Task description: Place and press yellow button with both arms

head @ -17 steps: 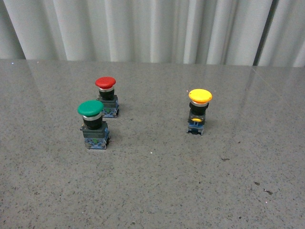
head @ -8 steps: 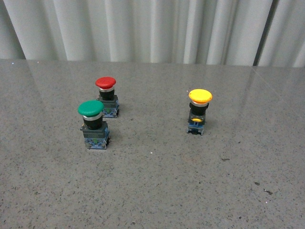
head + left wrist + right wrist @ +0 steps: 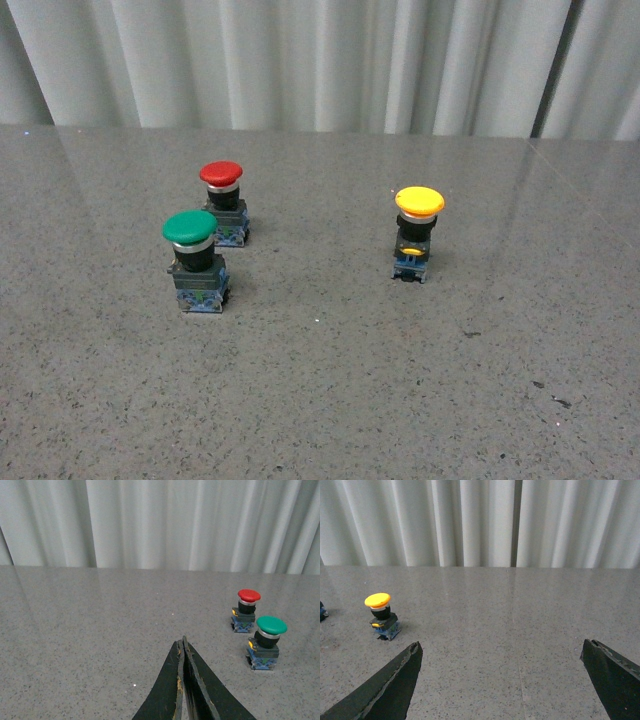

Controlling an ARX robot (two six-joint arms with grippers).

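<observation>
- Standing upright on the grey speckled table [image 3: 320, 400], the yellow button [image 3: 419, 232] sits right of centre in the front view, cap up and contact block down on the surface.
- It stands alone. The green button [image 3: 194, 260] and the red button [image 3: 223, 203] form a pair well apart from it, toward the left. The red one is just behind the green one, and both are upright.
- A white pleated curtain [image 3: 300, 60] hangs behind the far edge of the table.
- The right gripper [image 3: 502, 644] is spread wide: its two flat black fingers [image 3: 390, 685] show only at the edges of the right wrist view, with bare table between them.
- From that wrist camera, the yellow button [image 3: 381, 615] lies ahead of the fingertips. It is out beyond the outer side of one finger and not in the gap, clear of both fingers and touching neither.
- The left gripper [image 3: 183, 645] has its fingers pressed together into a single narrow point with nothing between them, hovering over bare table.
- Ahead of the left gripper and off to one side stand the red button [image 3: 246, 610] and the green button [image 3: 266, 642], both apart from its tips.
</observation>
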